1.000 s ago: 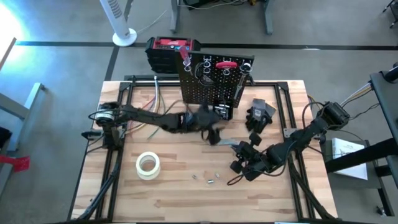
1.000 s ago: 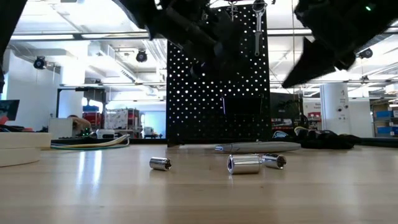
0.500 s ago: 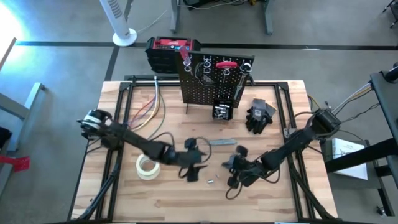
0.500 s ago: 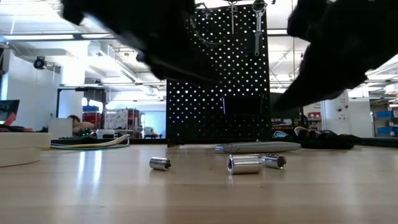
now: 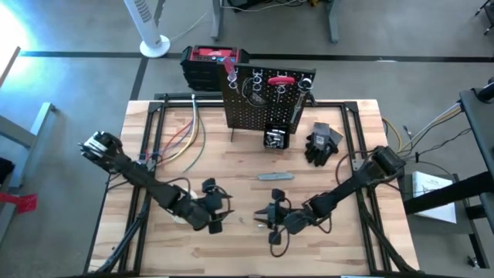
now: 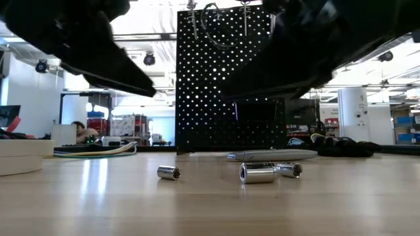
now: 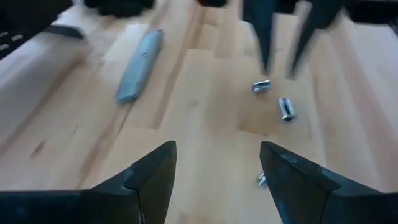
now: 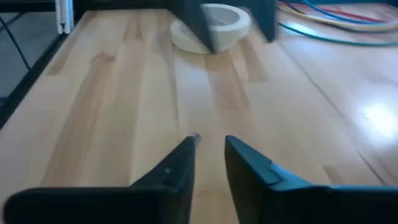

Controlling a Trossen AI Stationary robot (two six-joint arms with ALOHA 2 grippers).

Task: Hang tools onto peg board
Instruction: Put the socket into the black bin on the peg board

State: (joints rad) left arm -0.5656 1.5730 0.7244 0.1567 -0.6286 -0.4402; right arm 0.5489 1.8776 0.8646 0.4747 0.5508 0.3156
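- The left gripper (image 5: 218,211) hangs low over the near middle of the table (image 5: 231,255), its fingers (image 7: 152,180) spread wide with nothing between them.
- The right gripper (image 5: 266,217) faces it from the right, just apart; its fingers (image 8: 177,165) leave only a narrow gap (empty, as far as the right wrist view shows).
- Three short silvery bits (image 6: 260,172) lie on the wood between the two grippers, two close together and one a little to the left.
- A longer grey tool (image 5: 275,176) lies flat farther back, in front of the peg board (image 5: 266,100).
- The peg board stands upright at the far middle of the table, with tools hanging along its top and a small black bin (image 5: 276,137) at its foot.
- A tape roll (image 8: 211,25) sits just left of the left gripper; black gloves (image 5: 323,144) lie right of the board.
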